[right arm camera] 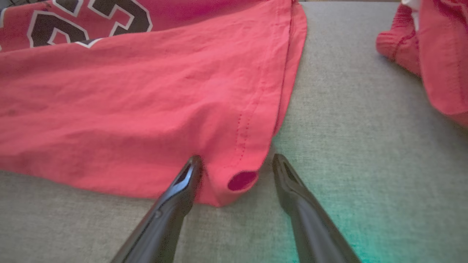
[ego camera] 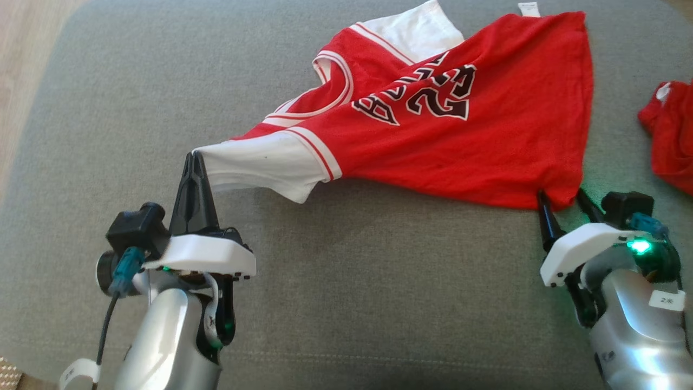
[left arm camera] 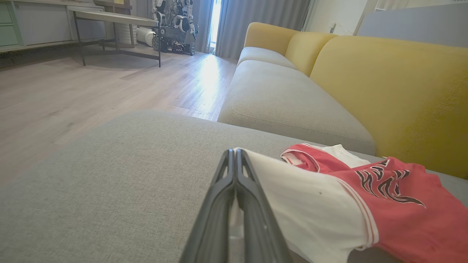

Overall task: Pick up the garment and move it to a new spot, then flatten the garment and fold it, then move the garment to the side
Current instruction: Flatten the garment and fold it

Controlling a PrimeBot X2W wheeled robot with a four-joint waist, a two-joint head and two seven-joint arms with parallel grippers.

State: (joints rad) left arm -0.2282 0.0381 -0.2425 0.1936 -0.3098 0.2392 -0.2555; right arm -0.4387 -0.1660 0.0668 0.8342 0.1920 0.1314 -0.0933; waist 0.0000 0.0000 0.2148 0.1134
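Left gripper (ego camera: pixel 194 157), lower left of the head view: fingers pressed flat together, pinching the tip of the white sleeve (ego camera: pixel 254 165). Holds that sleeve drawn out to a point, raised a little, with shadow beneath it on the grey cushion (ego camera: pixel 352 281).

Right gripper (ego camera: pixel 561 194), lower right: fingers spread wide, straddling the near hem corner of the garment (ego camera: pixel 460 146), gripping nothing. In the right wrist view, left fingertip against the red fabric, right fingertip just beside the hem over bare cushion, the folded corner between them.

Outward from there: a red jersey with white trim, stretched from the pinched sleeve at centre left up to the upper right of the head view. Rumpled, not flat; black-and-white lettering and number tilted sideways at upper centre, second white sleeve and a small white label along the top edge.

At the right edge, well apart, another red cloth item (ego camera: pixel 668 135). In the left wrist view, yellow sofa (left arm camera: pixel 402 91) at upper right, wooden floor (left arm camera: pixel 73 91) at upper left.
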